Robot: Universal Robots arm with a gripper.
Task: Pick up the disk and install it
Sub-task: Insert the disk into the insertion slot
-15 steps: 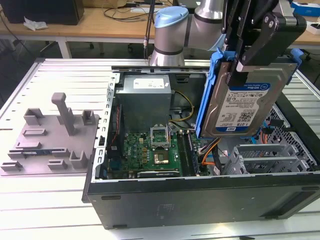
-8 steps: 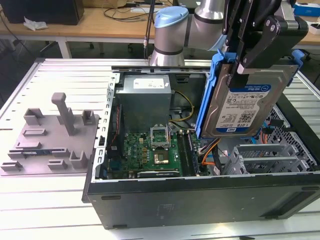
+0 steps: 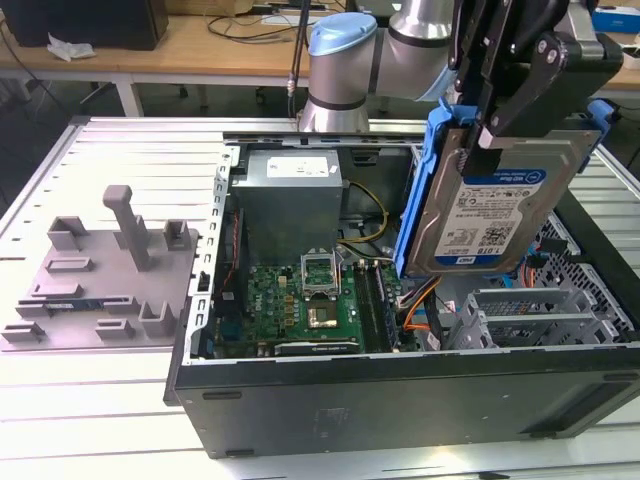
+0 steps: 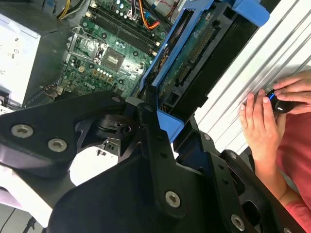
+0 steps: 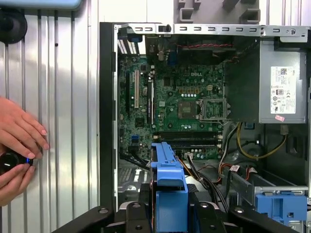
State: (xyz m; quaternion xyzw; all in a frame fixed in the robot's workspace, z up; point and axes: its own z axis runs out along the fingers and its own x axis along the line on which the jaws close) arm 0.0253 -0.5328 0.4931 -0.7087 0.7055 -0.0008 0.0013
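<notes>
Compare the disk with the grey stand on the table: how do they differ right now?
The disk is held on edge in the pincer, above the open computer case; the grey stand lies flat on the table, at the exterior view's left. The disk is silver with a label and blue frame; the grey stand is plain grey with upright posts.

We see an open PC case (image 3: 400, 400) on a slatted metal table (image 3: 80, 420), green mobo (image 3: 290, 300) inside w/ CPU socket (image 3: 330, 318), grey PSU (image 3: 290, 200) just beside it, grey metal drive cage (image 3: 530, 315) near the case's front, grey plastic stand (image 3: 100, 285) w/ upright posts at the exterior view's left, wooden desk (image 3: 200, 45) behind.
</notes>
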